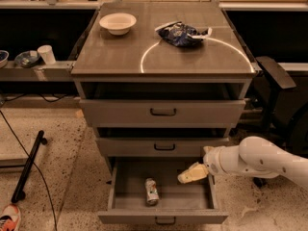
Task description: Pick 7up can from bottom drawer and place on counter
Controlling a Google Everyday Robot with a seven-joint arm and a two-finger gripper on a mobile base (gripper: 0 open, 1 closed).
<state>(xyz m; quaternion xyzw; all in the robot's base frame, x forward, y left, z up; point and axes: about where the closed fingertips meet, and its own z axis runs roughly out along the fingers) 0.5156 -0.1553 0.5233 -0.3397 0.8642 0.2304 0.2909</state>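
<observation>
The 7up can (152, 191) lies on its side in the middle of the open bottom drawer (163, 218), whitish-silver with green markings. My gripper (188, 175) hangs over the right part of the drawer, to the right of the can and apart from it, on the white arm (255, 160) that reaches in from the right. It holds nothing that I can see. The counter (115, 57) is the grey-brown cabinet top with a thin white circle (144, 57) on it.
A white bowl (117, 22) and a dark blue snack bag (183, 33) sit on the counter. The top drawer (162, 111) and middle drawer (163, 147) are slightly pulled out. A black chair (274, 81) stands at right. A black pole (28, 167) lies on the floor.
</observation>
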